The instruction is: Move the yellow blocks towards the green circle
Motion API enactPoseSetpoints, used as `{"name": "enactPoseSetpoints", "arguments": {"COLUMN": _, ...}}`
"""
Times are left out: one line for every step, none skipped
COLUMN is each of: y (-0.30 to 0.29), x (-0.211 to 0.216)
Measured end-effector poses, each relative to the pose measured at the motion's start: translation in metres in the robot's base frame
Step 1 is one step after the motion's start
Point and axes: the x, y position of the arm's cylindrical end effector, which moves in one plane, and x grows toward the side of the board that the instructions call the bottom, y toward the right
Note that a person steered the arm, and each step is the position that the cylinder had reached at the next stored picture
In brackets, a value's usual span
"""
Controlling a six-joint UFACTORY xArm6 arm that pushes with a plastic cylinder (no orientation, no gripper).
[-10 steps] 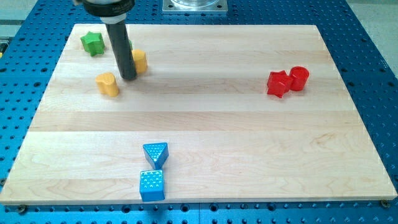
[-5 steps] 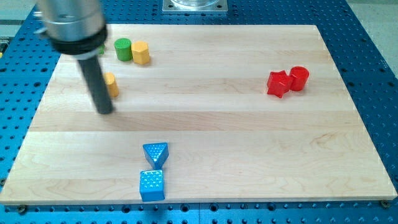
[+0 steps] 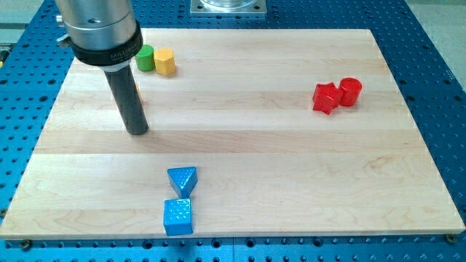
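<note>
Yellow blocks number two in the camera view. One yellow block (image 3: pixel 166 62) of rounded, faceted shape sits near the view's top left, touching the green circle (image 3: pixel 145 58) on that circle's right side. The other yellow block (image 3: pixel 137 93) is almost wholly hidden behind my rod; only a thin orange-yellow sliver shows at the rod's right edge, so its shape cannot be made out.

My tip (image 3: pixel 137 132) rests on the wooden board (image 3: pixel 291 160) just below that hidden yellow block and well below the green circle. The arm carries no claw, only the rod, so nothing is gripped.

Two red blocks lie together near the view's right: a red star-like block (image 3: pixel 325 97) touching a red cylinder (image 3: pixel 350 91). Two blue blocks stand near the view's bottom: a blue triangle (image 3: pixel 182 179) just above a blue cube (image 3: pixel 178 217).
</note>
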Motion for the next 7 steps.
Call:
{"name": "enactPoseSetpoints", "arguments": {"y": 0.006, "x": -0.012}}
{"name": "enactPoseSetpoints", "arguments": {"y": 0.003, "x": -0.04}}
{"name": "enactPoseSetpoints", "arguments": {"y": -0.025, "x": -0.064}}
{"name": "enactPoseSetpoints", "arguments": {"y": -0.021, "x": -0.04}}
{"name": "enactPoseSetpoints", "arguments": {"y": 0.06, "x": -0.009}}
{"name": "enactPoseSetpoints", "arguments": {"y": 0.169, "x": 0.052}}
{"name": "enactPoseSetpoints", "arguments": {"y": 0.13, "x": 0.129}}
